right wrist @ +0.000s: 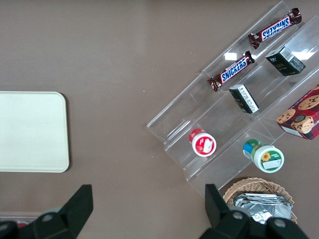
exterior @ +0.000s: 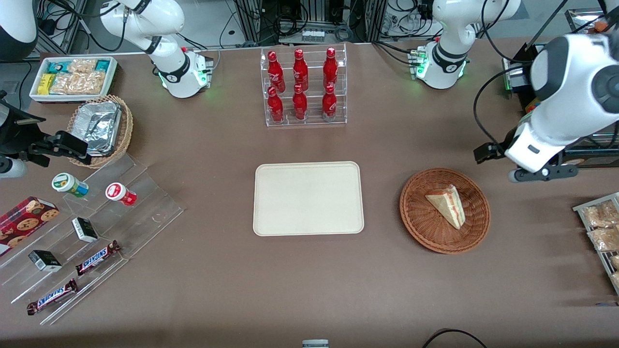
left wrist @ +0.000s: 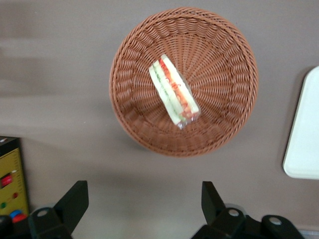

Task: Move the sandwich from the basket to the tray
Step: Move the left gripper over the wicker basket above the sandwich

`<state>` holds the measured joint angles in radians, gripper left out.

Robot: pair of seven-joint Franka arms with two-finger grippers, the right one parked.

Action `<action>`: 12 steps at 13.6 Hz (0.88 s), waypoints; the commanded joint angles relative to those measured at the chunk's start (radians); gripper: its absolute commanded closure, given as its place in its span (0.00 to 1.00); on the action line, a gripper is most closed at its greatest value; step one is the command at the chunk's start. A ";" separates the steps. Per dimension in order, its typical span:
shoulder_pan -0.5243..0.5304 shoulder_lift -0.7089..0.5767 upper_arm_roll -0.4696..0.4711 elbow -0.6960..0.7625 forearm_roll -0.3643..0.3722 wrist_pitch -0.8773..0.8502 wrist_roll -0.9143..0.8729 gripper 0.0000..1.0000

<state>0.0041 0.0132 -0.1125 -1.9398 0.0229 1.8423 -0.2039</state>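
Reddish-brown wicker forms the basket (exterior: 445,210), which sits on the brown table (exterior: 309,290) toward the working arm's end, well apart from the tray (exterior: 308,198). The sandwich (exterior: 448,205) lies inside the basket, near its centre, resting on the weave; in the left wrist view its red and green filling layers (left wrist: 173,89) face the camera. The tray is cream-white, flat, and carries nothing. It lies nearer the front camera than the clear rack of red bottles (exterior: 303,87).

The left gripper (left wrist: 144,201) hangs above the table just beside the basket, not over it. Its two fingers (left wrist: 75,199) stand wide apart and hold nothing. No part of the gripper touches the basket or the sandwich. In the front view the arm's white body (exterior: 561,101) is raised above the table, farther from the front camera than the basket.

Toward the parked arm's end, relative to the tray, stands a clear stepped display (exterior: 92,237) with Snickers bars (exterior: 96,258) and small tubs (exterior: 70,185).
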 commanded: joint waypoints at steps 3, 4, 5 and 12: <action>-0.010 0.042 -0.006 -0.051 -0.024 0.100 -0.141 0.00; -0.016 0.059 -0.006 -0.051 -0.024 0.121 -0.172 0.00; -0.021 0.076 -0.006 -0.051 -0.024 0.141 -0.211 0.00; -0.067 0.120 -0.004 -0.203 -0.008 0.475 -0.333 0.00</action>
<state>-0.0601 0.1499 -0.1210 -2.0661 0.0062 2.2164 -0.5168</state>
